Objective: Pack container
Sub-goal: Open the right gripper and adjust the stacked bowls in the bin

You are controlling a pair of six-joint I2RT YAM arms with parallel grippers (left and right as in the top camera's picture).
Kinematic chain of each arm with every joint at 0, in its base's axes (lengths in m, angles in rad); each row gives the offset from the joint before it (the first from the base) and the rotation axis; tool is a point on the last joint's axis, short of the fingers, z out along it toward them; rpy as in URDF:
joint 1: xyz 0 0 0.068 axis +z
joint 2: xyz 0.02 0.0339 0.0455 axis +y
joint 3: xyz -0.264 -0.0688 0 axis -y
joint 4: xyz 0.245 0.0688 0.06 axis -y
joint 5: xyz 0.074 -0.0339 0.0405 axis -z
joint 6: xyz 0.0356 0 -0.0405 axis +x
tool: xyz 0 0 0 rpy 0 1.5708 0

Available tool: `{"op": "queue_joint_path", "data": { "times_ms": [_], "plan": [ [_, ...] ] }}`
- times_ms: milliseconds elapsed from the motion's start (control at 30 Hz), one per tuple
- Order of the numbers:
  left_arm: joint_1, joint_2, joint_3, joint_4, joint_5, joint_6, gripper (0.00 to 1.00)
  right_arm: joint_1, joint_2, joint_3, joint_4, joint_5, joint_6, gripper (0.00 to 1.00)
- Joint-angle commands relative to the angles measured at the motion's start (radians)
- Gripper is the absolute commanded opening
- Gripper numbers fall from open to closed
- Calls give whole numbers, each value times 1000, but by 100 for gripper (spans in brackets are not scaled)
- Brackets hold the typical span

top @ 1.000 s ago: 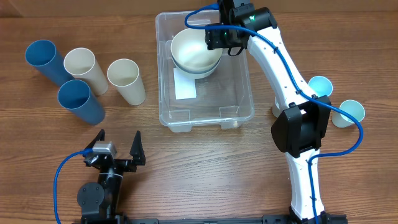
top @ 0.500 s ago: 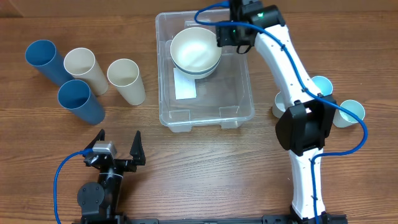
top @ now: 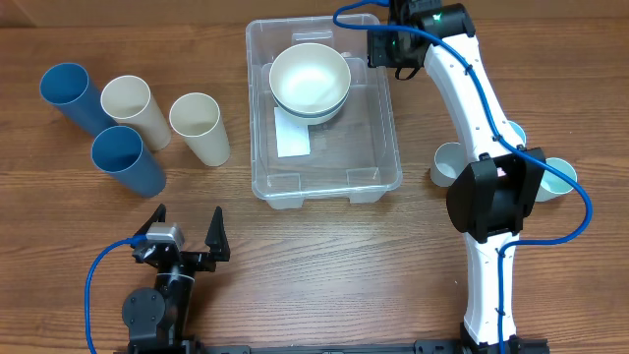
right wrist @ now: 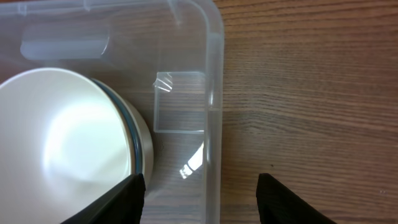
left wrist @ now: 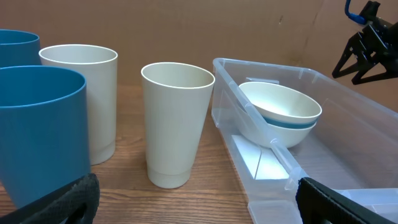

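The clear container (top: 377, 175) sits at the table's middle back, with a white label (top: 293, 135) on its floor. Two stacked bowls, a cream one (top: 310, 79) on a blue-rimmed one, rest in its far end. My right gripper (top: 385, 48) is open and empty above the container's far right rim (right wrist: 213, 106). My left gripper (top: 187, 239) is open and empty near the front left edge, facing a cream cup (left wrist: 176, 121) and the container (left wrist: 280, 152).
Two blue cups (top: 69, 93) (top: 126, 157) and two cream cups (top: 133, 106) (top: 200, 126) stand at the left. Light blue cups (top: 555, 179) (top: 450, 163) stand to the right of the container, partly hidden by my right arm.
My right gripper has moved right, from over the bowls to the container's far right rim. The bowls stay in the container. The left arm has not moved.
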Motion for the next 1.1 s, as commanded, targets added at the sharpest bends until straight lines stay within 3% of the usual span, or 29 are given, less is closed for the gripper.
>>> {"op": "queue_joint_path", "data": {
  "times_ms": [0,333,867,1067],
  "plan": [
    [10,-7,-3,1,11,-7,100,7,5,14,3,-39,-66,57],
    [10,-7,-3,1,11,-7,100,38,6,14,-7,-85,-209,57],
    [10,-7,-3,1,11,-7,100,35,72,13,-13,-82,-200,54],
    [10,-7,-3,1,11,-7,100,31,72,13,3,-15,-110,50]
  ]
}}
